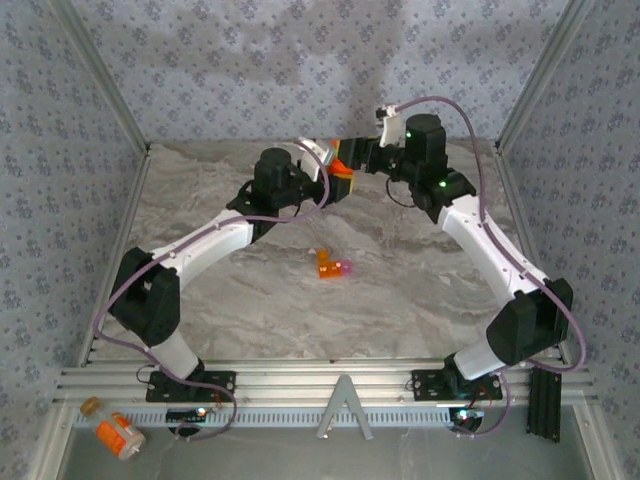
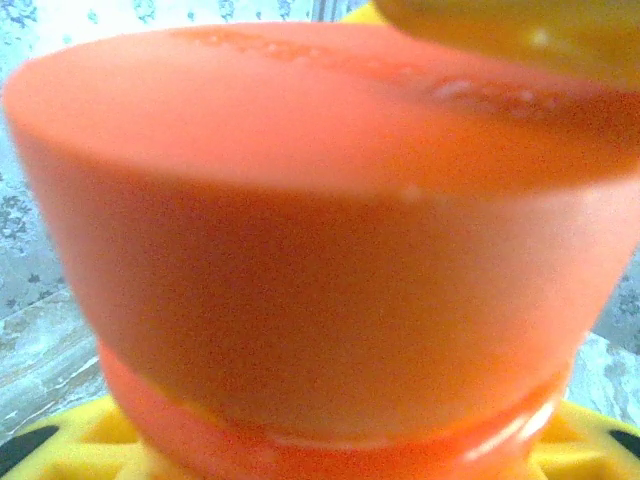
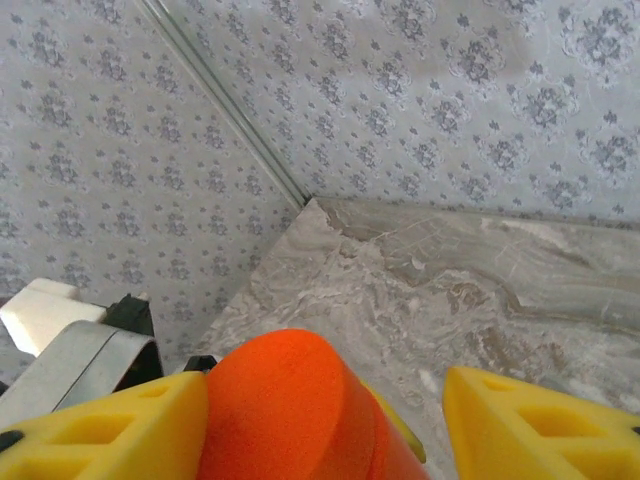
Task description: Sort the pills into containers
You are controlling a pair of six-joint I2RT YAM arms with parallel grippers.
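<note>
- Spreading across the middle of the room is the marbled grey table (image 1: pixel 420 290), walled on three sides by patterned paper (image 1: pixel 300 60).
- Both arms reach from the near edge and meet at the far middle of the table: the left arm (image 1: pixel 200 245) bends in from the left, the right arm (image 1: pixel 490 240) from the right.
- On the metal ledge (image 1: pixel 300 395) in front of the bases, at the near left corner, lies a clear bottle with an orange label (image 1: pixel 118 434), on its side and well apart from everything else.
- The orange pill bottle (image 2: pixel 320 250) is up off the table, between the two wrists at the far middle.
- The left gripper (image 2: pixel 320 455) appears clamped on the pill bottle; its camera sits so close that the picture is blurred, but yellow pads (image 2: pixel 70 445) press against the base on both sides.
- The right gripper (image 3: pixel 325 420) straddles the orange cap (image 3: pixel 290 400) with its jaws parted: one yellow finger (image 3: pixel 100 430) touches the cap, the other (image 3: pixel 540 420) stands clear of it.
- Smallest is the tiny orange box with a pink end (image 1: pixel 333 266), lying alone on the table's middle, nearer than the grippers.
</note>
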